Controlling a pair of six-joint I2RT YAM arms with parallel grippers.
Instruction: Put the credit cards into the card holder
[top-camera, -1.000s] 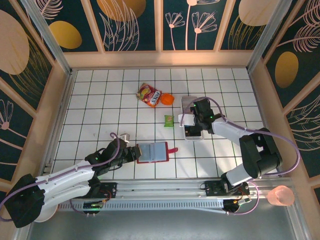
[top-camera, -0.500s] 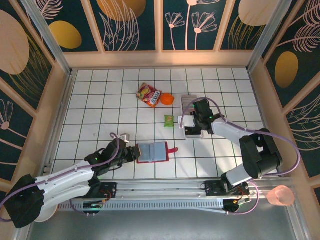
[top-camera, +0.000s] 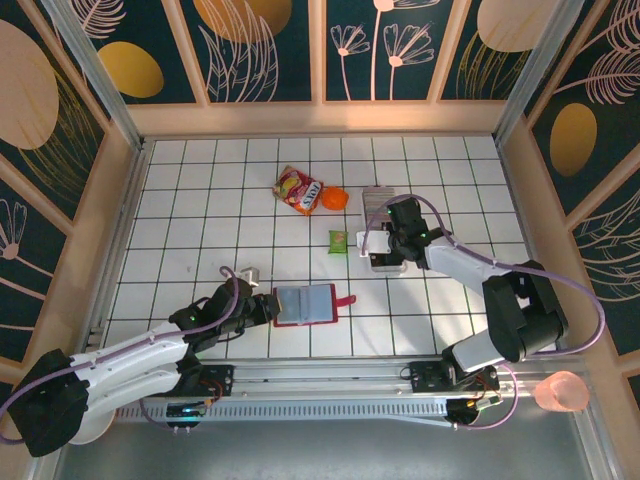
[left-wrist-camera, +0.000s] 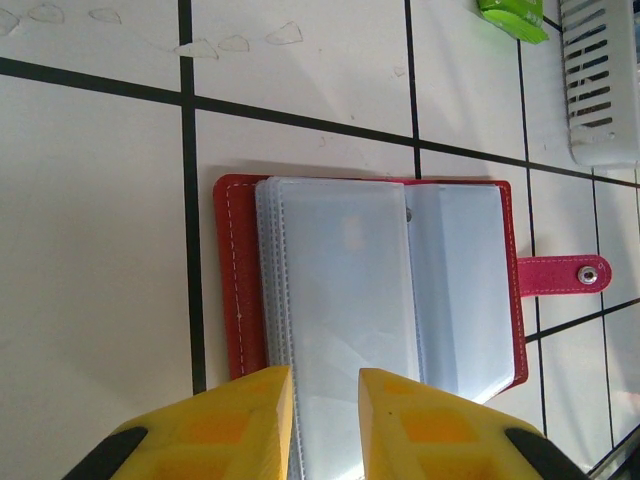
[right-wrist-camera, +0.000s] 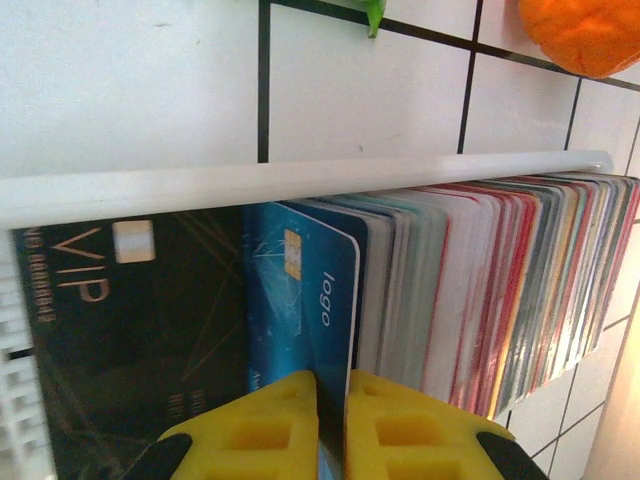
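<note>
My right fingers (right-wrist-camera: 331, 388) were closed to a slit on the lower edge of the blue card (right-wrist-camera: 305, 290), which stood on edge at the front of the cards (right-wrist-camera: 480, 290) packed in the white tray (right-wrist-camera: 300, 180). A black VIP card (right-wrist-camera: 130, 330) lay flat just beside it, so the blue one had free space on that side.

The holder (left-wrist-camera: 370, 290) lay open on the bench, clear sleeves up, its snap tab (left-wrist-camera: 560, 275) pointing towards my right arm. My left fingers (left-wrist-camera: 325, 385) sat at its near edge with a narrow gap between them, and the sleeves' edge ran into that gap. Whether they nipped a sleeve or only straddled it, I could not tell.

What mattered next, as I judged it, was the line from tray to holder. In the top view the holder lay left of the tray and nearer my bases, with a green packet (top-camera: 339, 240) off to one side of the way across. Its long axis ran left to right, tab end nearest the tray. My left arm was the nearer one to the holder, my right the nearer one to the cards. The blue card stood upright while the sleeves lay flat, so I reckoned it had to be lifted clear of the tray and tipped over. Which edge of the sleeves was open, I could not make out.
</note>
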